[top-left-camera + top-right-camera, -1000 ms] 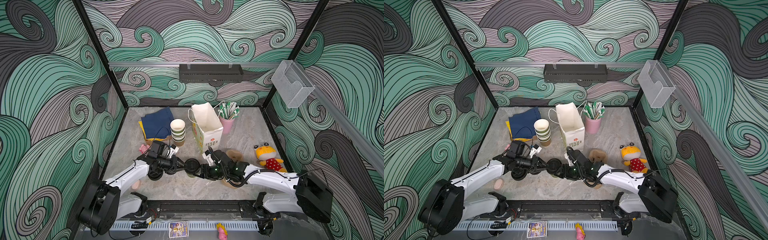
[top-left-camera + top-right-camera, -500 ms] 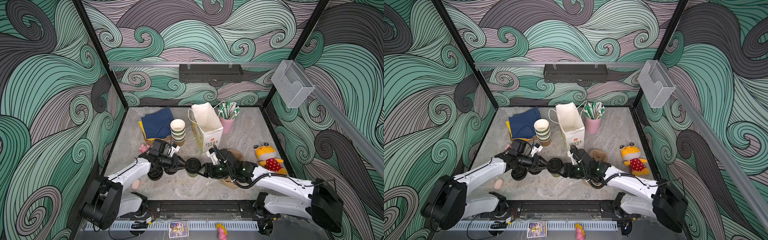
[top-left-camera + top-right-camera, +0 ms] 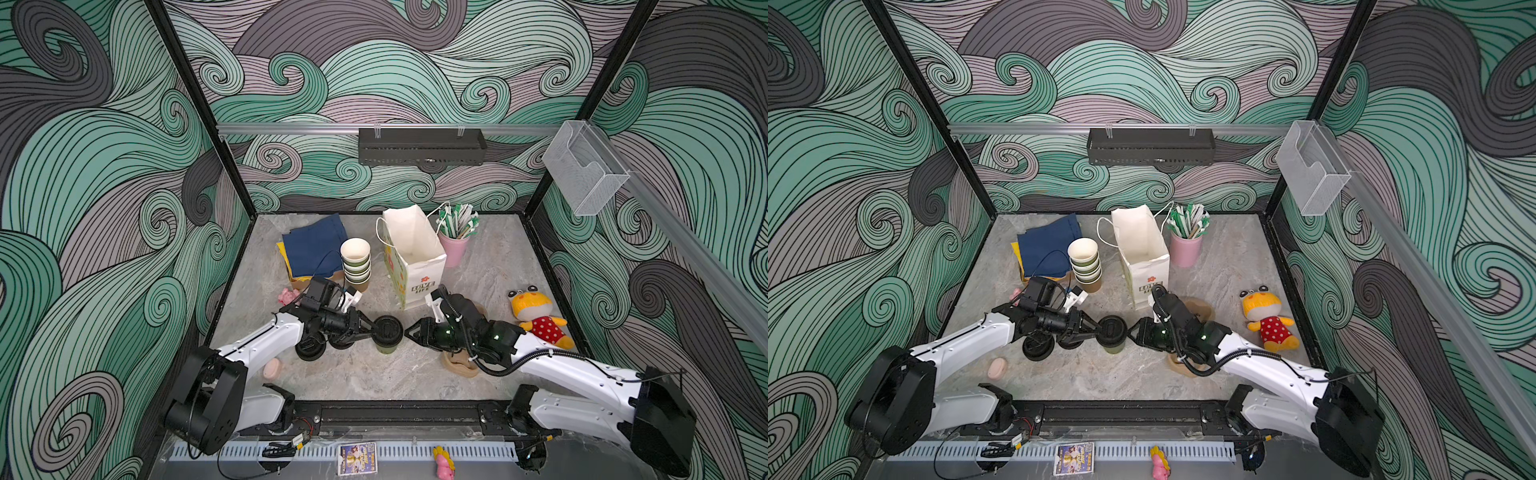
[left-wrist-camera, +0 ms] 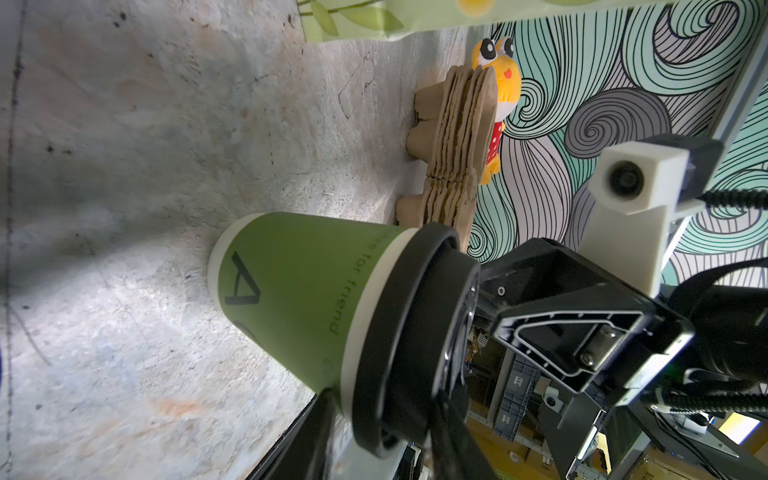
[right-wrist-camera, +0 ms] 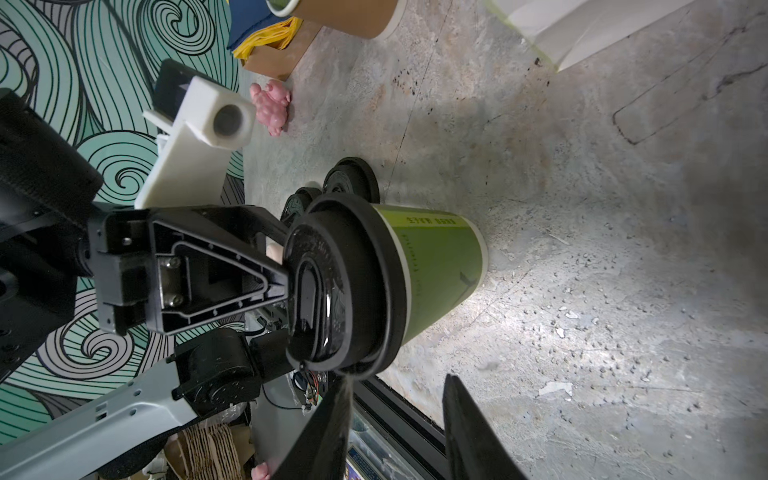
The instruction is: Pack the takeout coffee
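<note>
Near the front-left of the table (image 3: pixel 374 380), two loose lids (image 3: pixel 309 352) lie flat beneath the left arm. Behind them, toward the back edge, a stack of cups (image 3: pixel 355 266) stands open-topped.

The left gripper (image 3: pixel 373 331) reaches in sideways at the lidded cup (image 4: pixel 291 286), which stands upright near the table's middle, closer to the front edge than the back. One jaw sits above the lid (image 3: pixel 388 329) and one under its rim (the left wrist view shows both fingers hard by the plastic). Whether they pinch it or merely bracket it I cannot tell.

From the other side the right gripper (image 3: pixel 410 332) points at the same lid, just beside it, its jaws apart with nothing between them. Behind it the paper bag (image 3: pixel 415 282) stands open, and what shows of its inside is bare. The cup carriers (image 4: pixel 453 137) lie stacked under the right arm, toward the front-right.

By my reading one coffee is capped, or nearly so, since a full seat does not show. Capping a second cup from the stack, setting both in a carrier and bagging them all seem left to do.
</note>
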Motion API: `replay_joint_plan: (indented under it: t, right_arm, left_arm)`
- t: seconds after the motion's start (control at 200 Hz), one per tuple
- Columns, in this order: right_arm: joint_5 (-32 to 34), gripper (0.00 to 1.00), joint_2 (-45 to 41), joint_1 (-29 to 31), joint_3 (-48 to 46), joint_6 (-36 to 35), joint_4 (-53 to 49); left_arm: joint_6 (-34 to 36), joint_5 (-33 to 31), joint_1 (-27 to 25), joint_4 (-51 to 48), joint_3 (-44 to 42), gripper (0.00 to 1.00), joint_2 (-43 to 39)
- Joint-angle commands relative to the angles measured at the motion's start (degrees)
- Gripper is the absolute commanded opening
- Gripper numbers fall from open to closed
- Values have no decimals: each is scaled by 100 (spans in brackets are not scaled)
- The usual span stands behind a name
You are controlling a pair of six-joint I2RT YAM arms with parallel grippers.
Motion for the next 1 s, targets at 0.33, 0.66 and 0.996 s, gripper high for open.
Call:
replay_joint_plan:
  t: [0.33,0.66,0.996]
  right_arm:
    - [208,26,390,-38,-165,700,1085]
    - [407,24,332,-41,-417,874,1185]
    - [378,23,451,-47,-406,920,1252]
  left_arm:
    - [156,-26,-46,-155,133,34,102]
    - [209,-61,-60,-265,139,33,79]
    - [223,-55,-68,-304,168,32,122]
